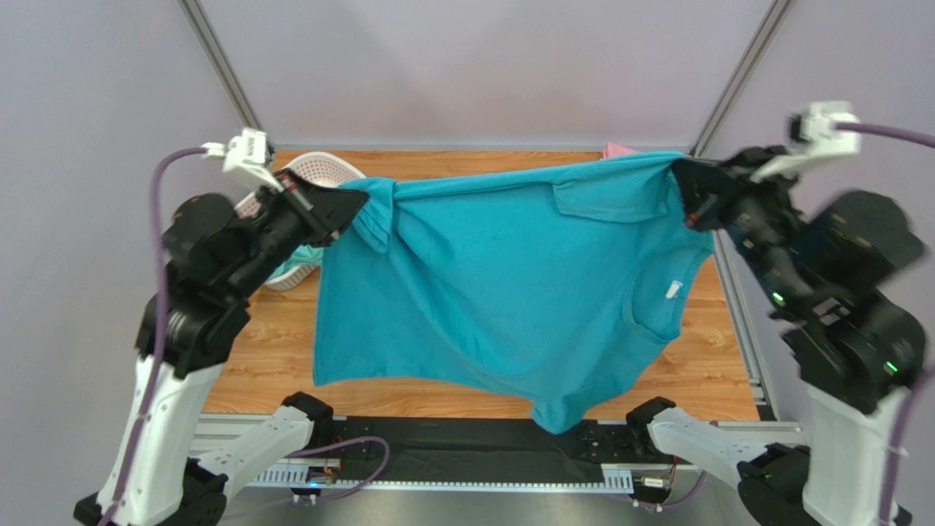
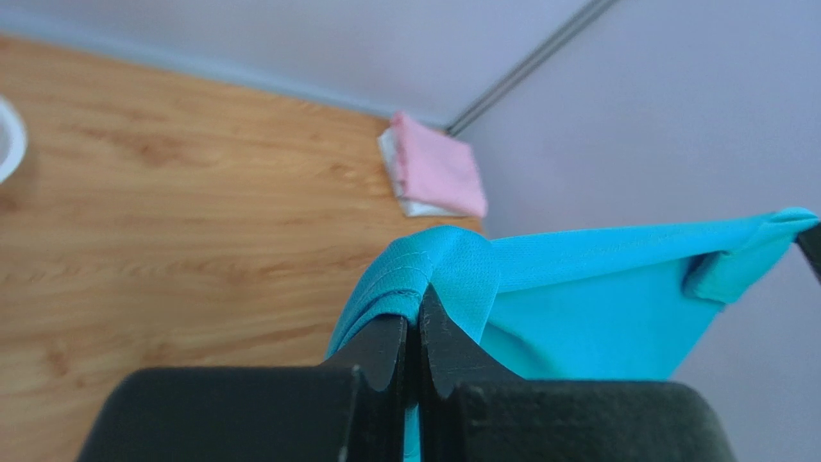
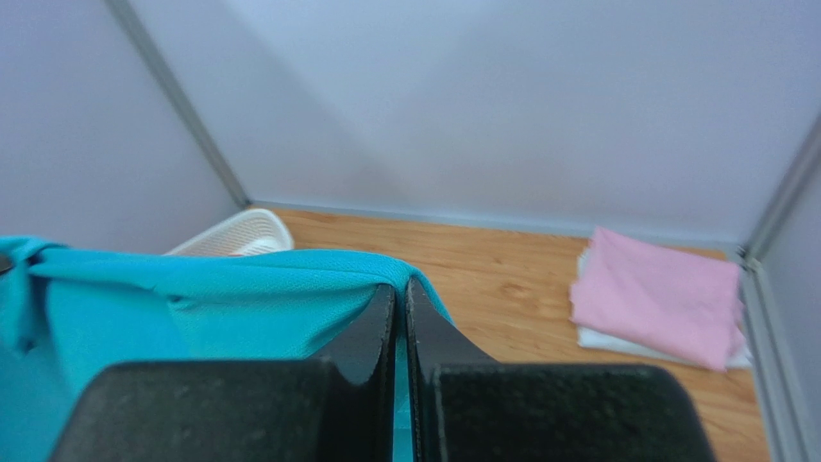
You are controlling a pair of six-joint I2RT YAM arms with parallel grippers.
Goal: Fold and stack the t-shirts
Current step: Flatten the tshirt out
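Teal tee [image 1: 494, 296] hangs like a curtain over the wooden worktop [image 1: 702, 367], strung by its upper edge between the two arms, with its lowest tip dangling near the arm bases. The left tool [image 1: 349, 205] is pressed together on a bunched fold of the fabric at one end. The right tool [image 1: 683, 181] pinches the cloth at the other end in the same way, as both wrist views show. The garment's long axis runs left to right, turned sideways: neck opening toward the right arm, hem toward the left, one sleeve [image 1: 593, 197] flopped along the top edge. Each arm is nearest its own end, so laying the shirt down probably turns on lowering both ends evenly. A white neck label [image 1: 671, 289] shows inside the collar, and any writing on it is too small to read. A folded pink tee [image 3: 660, 294] rests on a white tee [image 3: 617, 339] in the far right corner, well apart from the basket [image 1: 318, 170] at far left.
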